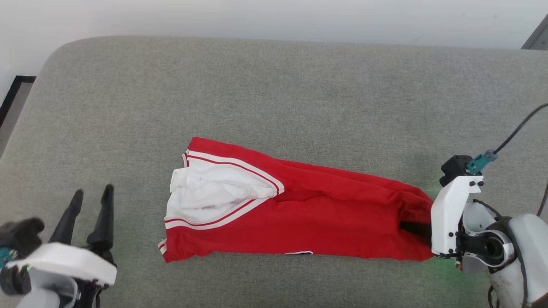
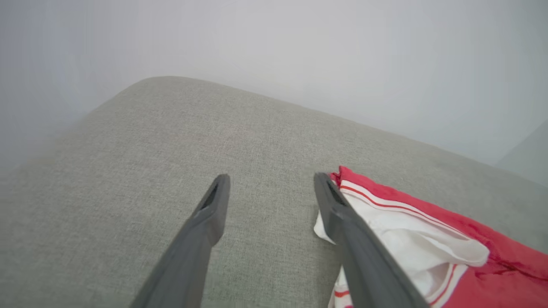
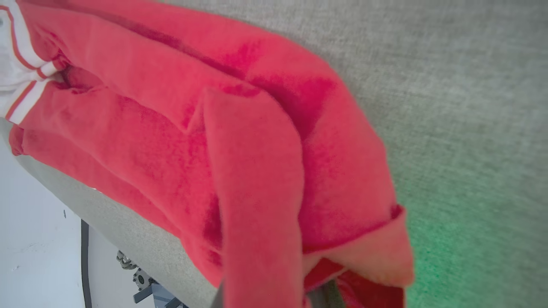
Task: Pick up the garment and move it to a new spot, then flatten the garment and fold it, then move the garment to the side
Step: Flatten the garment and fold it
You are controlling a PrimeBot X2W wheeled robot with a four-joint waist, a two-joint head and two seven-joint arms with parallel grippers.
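On the grey cushion (image 1: 274, 85) we list one garment (image 1: 308, 214): red, with a white sleeve edged in red-white stripes, lying folded lengthwise towards the front edge. Our right gripper (image 1: 421, 231) is pinched on its right end, red fabric draped over the fingers. Our left gripper (image 1: 94, 190) hovers with fingers spread, near the sleeve end and apart from it.
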